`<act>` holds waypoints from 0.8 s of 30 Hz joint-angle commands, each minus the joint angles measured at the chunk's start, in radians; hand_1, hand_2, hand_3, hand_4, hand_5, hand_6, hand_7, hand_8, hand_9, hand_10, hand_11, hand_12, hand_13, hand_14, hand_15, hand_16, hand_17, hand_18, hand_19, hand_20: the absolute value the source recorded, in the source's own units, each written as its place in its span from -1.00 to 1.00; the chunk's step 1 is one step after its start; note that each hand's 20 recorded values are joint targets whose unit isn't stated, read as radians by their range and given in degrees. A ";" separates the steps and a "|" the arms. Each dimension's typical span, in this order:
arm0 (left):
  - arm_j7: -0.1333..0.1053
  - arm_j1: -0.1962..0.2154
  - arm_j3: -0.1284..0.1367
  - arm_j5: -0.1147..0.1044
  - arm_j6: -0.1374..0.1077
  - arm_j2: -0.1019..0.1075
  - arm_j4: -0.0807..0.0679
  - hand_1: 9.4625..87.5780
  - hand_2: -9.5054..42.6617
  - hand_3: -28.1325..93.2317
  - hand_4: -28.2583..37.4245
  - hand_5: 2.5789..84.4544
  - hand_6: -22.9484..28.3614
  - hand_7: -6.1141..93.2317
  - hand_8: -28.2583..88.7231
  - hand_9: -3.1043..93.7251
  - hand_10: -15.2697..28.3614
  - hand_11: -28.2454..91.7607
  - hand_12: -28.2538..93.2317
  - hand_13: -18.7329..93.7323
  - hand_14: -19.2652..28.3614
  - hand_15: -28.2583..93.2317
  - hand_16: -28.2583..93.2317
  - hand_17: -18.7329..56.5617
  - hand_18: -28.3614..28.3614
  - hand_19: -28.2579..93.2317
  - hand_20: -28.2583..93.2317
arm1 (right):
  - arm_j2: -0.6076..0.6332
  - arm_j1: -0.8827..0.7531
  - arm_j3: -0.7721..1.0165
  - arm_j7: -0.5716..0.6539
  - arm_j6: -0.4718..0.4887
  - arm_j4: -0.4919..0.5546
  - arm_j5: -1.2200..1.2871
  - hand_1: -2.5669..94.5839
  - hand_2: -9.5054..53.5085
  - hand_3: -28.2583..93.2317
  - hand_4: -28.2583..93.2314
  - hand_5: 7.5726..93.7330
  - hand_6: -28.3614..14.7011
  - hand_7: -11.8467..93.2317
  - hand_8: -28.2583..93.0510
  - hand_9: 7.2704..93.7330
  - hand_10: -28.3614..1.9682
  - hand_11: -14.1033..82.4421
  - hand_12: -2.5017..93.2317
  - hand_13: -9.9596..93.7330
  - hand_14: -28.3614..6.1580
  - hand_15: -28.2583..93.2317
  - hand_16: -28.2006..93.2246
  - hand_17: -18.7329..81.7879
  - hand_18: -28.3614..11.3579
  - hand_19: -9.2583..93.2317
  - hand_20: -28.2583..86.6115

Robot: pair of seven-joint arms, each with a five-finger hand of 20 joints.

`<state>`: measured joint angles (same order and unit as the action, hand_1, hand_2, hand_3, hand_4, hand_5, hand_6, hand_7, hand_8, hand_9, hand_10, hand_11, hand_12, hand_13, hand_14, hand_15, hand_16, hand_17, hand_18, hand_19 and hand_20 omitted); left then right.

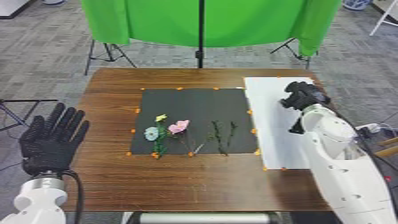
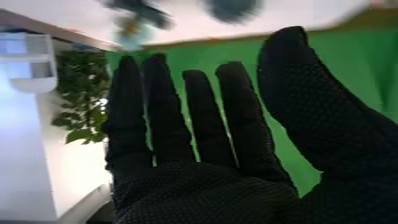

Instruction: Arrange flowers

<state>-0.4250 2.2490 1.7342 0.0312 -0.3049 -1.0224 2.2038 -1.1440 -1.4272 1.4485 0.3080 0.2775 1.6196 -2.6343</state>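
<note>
The right arm point(image 1: 336, 150) stretches forward over the white rectangular sheet point(image 1: 277, 145) at the right of the brown wooden worktop point(image 1: 178, 187), its black-gloved right hand point(image 1: 305, 95) above the sheet's far part. In the right wrist view the fingers point(image 2: 167, 110) of the right hand are straight and slightly spread, the thumb point(image 2: 306, 95) held well away from them, pinching nothing. The black-gloved left hand point(image 1: 49, 152) is beside the worktop's left edge, its fingers point(image 1: 58, 116) straight, a little apart and pointing forward.

On the black square mat point(image 1: 182, 102), near its front edge, the pale-blue flower point(image 1: 151, 133) lies leftmost, the small yellow flower point(image 1: 161, 118) just beyond it and the pink flower point(image 1: 179, 126) to their right. Farther right lie thin dark-green sprigs point(image 1: 217, 135), apart from both hands. Orange markers point(image 1: 253, 131) edge the mat. A green cloth point(image 1: 209, 30) hangs beyond the worktop.
</note>
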 commanded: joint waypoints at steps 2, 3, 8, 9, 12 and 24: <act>0.000 0.005 -0.007 -0.002 0.010 -0.010 -0.001 -0.61 -0.05 0.77 -1.00 0.06 0.21 -0.64 -0.68 -0.09 0.34 -0.22 -0.38 -0.07 0.34 -0.15 -0.58 -0.62 0.45 -0.01 -0.32 | 0.002 0.030 -0.021 -0.002 -0.015 -0.043 -0.022 0.00 -1.00 0.85 -1.00 -0.12 0.19 -0.51 -0.72 -0.17 0.03 -0.57 -0.67 0.04 -0.04 -0.18 -0.20 -0.20 -0.54 0.61 0.12; -0.002 0.009 -0.007 0.002 0.009 -0.011 0.000 -0.61 -0.05 0.77 -1.00 0.06 0.21 -0.64 -0.68 -0.09 0.34 -0.22 -0.38 -0.07 0.35 -0.15 -0.58 -0.62 0.45 -0.01 -0.32 | 0.003 0.034 -0.025 -0.006 -0.015 -0.045 -0.021 0.01 -1.00 0.85 -1.00 -0.13 0.20 -0.50 -0.72 -0.17 0.04 -0.58 -0.67 0.05 -0.02 -0.16 -0.19 -0.20 -0.55 0.61 0.13; -0.006 0.013 -0.010 -0.003 0.012 -0.012 0.002 -0.61 -0.05 0.77 -1.00 0.06 0.21 -0.64 -0.68 -0.09 0.34 -0.22 -0.38 -0.07 0.35 -0.15 -0.58 -0.62 0.45 -0.01 -0.32 | 0.005 0.047 -0.042 -0.020 -0.010 -0.059 -0.035 0.03 -1.00 0.83 -1.00 -0.14 0.22 -0.49 -0.73 -0.17 0.11 -0.58 -0.68 0.10 0.04 -0.13 -0.20 -0.17 -0.54 0.64 0.15; -0.001 0.009 -0.010 -0.003 0.012 -0.012 0.000 -0.61 -0.05 0.77 -1.00 0.06 0.22 -0.64 -0.68 -0.09 0.34 -0.22 -0.38 -0.07 0.35 -0.15 -0.59 -0.62 0.45 -0.01 -0.32 | 0.006 0.046 -0.046 -0.016 -0.013 -0.064 -0.039 0.03 -1.00 0.83 -1.00 -0.13 0.24 -0.49 -0.73 -0.17 0.12 -0.58 -0.68 0.12 0.04 -0.11 -0.20 -0.16 -0.54 0.65 0.15; -0.007 0.015 -0.011 -0.003 0.014 -0.011 0.002 -0.61 -0.05 0.77 -1.00 0.06 0.22 -0.64 -0.68 -0.09 0.34 -0.22 -0.38 -0.07 0.35 -0.15 -0.58 -0.62 0.45 -0.01 -0.32 | 0.002 0.066 -0.068 0.023 0.002 -0.097 -0.035 0.05 -1.00 0.81 -1.00 -0.02 0.32 -0.46 -0.75 0.01 0.21 -0.53 -0.68 0.20 0.08 -0.06 -0.20 -0.15 -0.54 0.66 0.17; -0.001 0.003 -0.021 -0.007 0.014 -0.009 -0.006 -0.61 -0.04 0.77 -1.00 0.06 0.22 -0.65 -0.68 -0.09 0.34 -0.22 -0.38 -0.07 0.35 -0.15 -0.59 -0.62 0.45 0.00 -0.32 | -0.009 0.054 -0.103 0.016 -0.078 -0.142 -0.042 0.28 -1.00 0.57 -1.00 0.46 0.41 -0.35 -0.60 0.67 0.27 -0.57 -0.32 0.52 0.31 -0.07 0.13 -0.05 -0.51 0.68 0.23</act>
<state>-0.4308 2.2472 1.7206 0.0298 -0.3020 -1.0248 2.2035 -1.1467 -1.3510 1.3686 0.3249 0.2660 1.4931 -2.6668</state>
